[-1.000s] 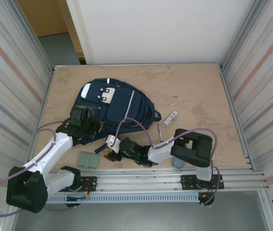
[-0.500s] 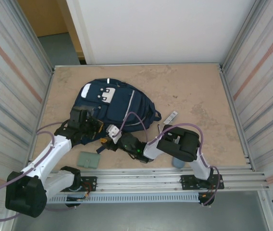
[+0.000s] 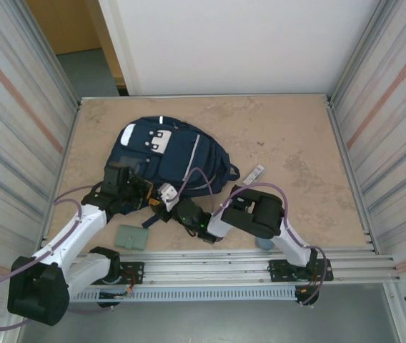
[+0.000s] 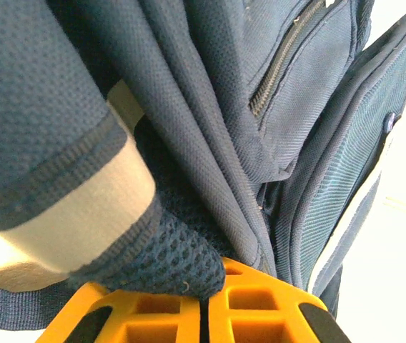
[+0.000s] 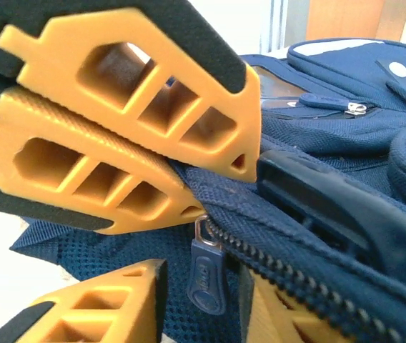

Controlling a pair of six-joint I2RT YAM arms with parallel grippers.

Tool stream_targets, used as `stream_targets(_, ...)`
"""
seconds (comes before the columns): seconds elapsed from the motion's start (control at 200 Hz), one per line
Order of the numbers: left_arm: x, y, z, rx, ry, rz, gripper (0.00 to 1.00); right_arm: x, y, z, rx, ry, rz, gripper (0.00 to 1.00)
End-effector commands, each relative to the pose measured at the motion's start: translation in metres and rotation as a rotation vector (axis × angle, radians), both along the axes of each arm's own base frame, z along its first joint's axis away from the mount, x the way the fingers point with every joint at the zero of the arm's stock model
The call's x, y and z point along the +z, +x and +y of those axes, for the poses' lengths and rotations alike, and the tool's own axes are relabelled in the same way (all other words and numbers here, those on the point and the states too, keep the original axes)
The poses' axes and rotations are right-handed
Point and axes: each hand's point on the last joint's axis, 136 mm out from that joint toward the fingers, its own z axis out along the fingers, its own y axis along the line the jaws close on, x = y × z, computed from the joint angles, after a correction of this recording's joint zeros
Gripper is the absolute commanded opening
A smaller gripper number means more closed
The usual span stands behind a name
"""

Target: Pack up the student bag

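Plainly, the left hand (image 4: 204, 282) clamps coarse navy mesh of the student bag (image 4: 203, 107) — the right hand (image 5: 203, 277), gap narrow, straddles a smooth zipper pull (image 5: 207, 280).

Overhead, the left gripper (image 3: 144, 190) was pressed into the bag (image 3: 171, 150), so its fingertips got lost in the fabric. The right gripper (image 3: 156, 207) was too small there to read. A grey-blue thing (image 3: 264, 244) sat mostly hidden under the right arm (image 3: 256, 214), and the pale little item (image 3: 254, 174) on the worktop (image 3: 296, 143) was too tiny to name. On the right wrist cam the fingers (image 5: 135, 280) were cut off at the bottom, and I couldn't tell if they touched the zip pull (image 5: 206, 275). On the left wrist cam the bag ran off the top and left edges.
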Motion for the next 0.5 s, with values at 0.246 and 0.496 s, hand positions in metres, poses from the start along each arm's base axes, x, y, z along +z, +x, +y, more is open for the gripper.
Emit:
stream_targets(0.246, -0.002, -0.005, -0.003, -0.023, -0.007, 0.004, 0.0, 0.019, 0.004, -0.011, -0.049, 0.168, 0.125, 0.14)
stream_targets(0.496, -0.006, 0.008, 0.014, 0.003, 0.027, -0.03, 0.0, 0.016, -0.01, -0.015, 0.008, 0.188, 0.215, 0.11)
